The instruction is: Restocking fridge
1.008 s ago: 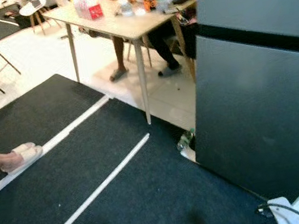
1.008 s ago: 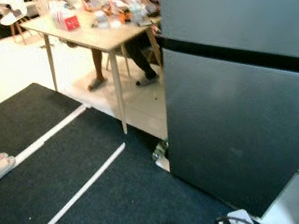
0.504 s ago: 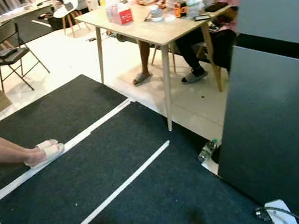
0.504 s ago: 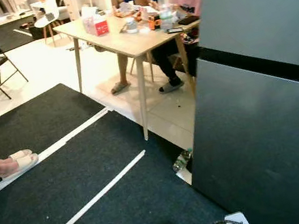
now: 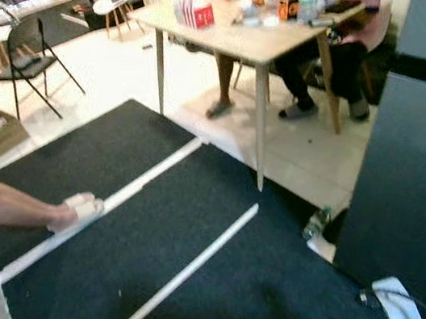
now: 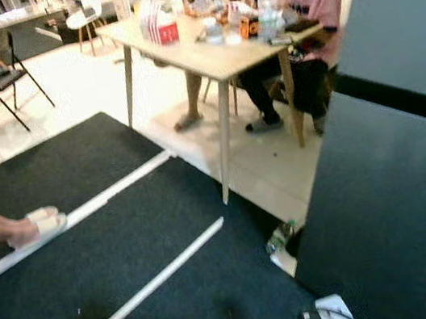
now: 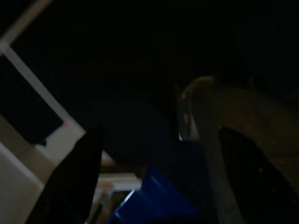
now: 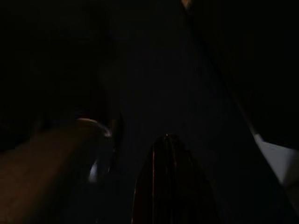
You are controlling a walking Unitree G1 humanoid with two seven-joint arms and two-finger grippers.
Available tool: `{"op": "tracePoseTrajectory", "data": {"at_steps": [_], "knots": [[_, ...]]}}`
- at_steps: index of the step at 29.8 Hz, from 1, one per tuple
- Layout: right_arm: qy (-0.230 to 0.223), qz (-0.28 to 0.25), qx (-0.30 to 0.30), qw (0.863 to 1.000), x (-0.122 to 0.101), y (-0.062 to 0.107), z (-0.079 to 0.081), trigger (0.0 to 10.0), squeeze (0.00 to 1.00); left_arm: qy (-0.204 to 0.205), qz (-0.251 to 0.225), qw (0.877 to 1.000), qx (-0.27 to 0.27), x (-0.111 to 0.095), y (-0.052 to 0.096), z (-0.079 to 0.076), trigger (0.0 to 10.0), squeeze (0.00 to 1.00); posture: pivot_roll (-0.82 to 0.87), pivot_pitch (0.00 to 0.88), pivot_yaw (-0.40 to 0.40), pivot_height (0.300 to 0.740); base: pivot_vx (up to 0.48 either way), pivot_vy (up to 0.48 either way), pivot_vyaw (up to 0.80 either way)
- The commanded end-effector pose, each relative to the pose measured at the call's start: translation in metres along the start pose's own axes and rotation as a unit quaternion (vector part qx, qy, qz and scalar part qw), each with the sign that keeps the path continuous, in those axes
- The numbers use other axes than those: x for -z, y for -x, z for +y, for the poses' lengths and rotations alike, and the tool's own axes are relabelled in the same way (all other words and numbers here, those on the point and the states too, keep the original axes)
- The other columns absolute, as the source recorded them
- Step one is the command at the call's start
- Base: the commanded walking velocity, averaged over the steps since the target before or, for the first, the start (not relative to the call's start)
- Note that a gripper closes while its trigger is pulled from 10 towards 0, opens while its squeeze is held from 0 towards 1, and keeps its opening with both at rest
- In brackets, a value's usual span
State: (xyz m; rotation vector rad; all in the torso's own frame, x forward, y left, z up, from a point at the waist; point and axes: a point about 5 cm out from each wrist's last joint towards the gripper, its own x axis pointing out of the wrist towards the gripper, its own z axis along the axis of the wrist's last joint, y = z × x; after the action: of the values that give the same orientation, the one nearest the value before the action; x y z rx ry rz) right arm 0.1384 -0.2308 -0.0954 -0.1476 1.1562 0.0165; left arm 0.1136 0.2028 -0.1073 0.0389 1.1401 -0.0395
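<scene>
I am turning the rig left, away from the fridge (image 6: 392,203), whose dark closed door front stands on the robot's right, with a paler upper panel above a black band. Nothing in the head views shows the door open or any item placed inside, so I judge the restocking as not yet begun: the approach, the door opening and the loading all remain. The left pincer (image 7: 154,182) hangs low over the dark carpet (image 5: 218,289); its two black fingers (image 7: 74,177) stand apart, so I read it as spread and holding nothing. Something blue (image 7: 149,200) and a pale curved shape lie just beyond the fingers, too dark to identify. The right pincer's wrist view is nearly black; one dark finger (image 8: 170,182) can be made out, and I cannot tell whether that pincer is spread or pressed together. Ahead of both pincers and well apart from them, a wooden counter (image 6: 212,57) carries a red box (image 6: 167,32), bottles and cups, with two seated people (image 6: 312,20) behind it. A plastic bottle (image 6: 279,238) lies on the floor at the fridge's near corner. A person's sandalled foot (image 5: 74,211) rests on the carpet to the left, near white tape lines (image 5: 169,285).
</scene>
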Motion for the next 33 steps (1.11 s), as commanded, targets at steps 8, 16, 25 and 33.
{"op": "tracePoseTrajectory", "data": {"at_steps": [8, 16, 25, 33], "knots": [[0.0, 0.006, 0.001, 1.0, 0.0037, 0.0006, -0.0017, 10.0, 0.0, -0.005, 0.012, 1.0, 0.006, 0.0047, 0.0001, -0.003, 10.0, 0.0, -0.02, 0.0, 0.013, 0.74, 0.257, 0.0, 0.0], [-0.001, 0.011, 0.0, 1.0, 0.0075, 0.0008, -0.0001, 10.0, 0.0, -0.006, 0.012, 1.0, 0.006, 0.0041, 0.0001, -0.0025, 10.0, 0.0, -0.02, 0.0, 0.016, 0.74, 0.26, 0.0, 0.0], [-0.005, 0.009, 0.001, 1.0, 0.0064, 0.0007, -0.0004, 10.0, 0.0, -0.013, 0.013, 1.0, 0.01, 0.0046, 0.0, -0.0037, 10.0, 0.0, -0.02, 0.0, 0.017, 0.74, 0.257, 0.0, 0.0], [-0.003, 0.011, -0.002, 1.0, 0.007, 0.0003, 0.0026, 10.0, 0.0, -0.012, 0.016, 1.0, 0.008, 0.0064, 0.0007, -0.0016, 10.0, 0.0, -0.02, 0.0, 0.028, 0.74, 0.26, 0.0, 0.0]]}}
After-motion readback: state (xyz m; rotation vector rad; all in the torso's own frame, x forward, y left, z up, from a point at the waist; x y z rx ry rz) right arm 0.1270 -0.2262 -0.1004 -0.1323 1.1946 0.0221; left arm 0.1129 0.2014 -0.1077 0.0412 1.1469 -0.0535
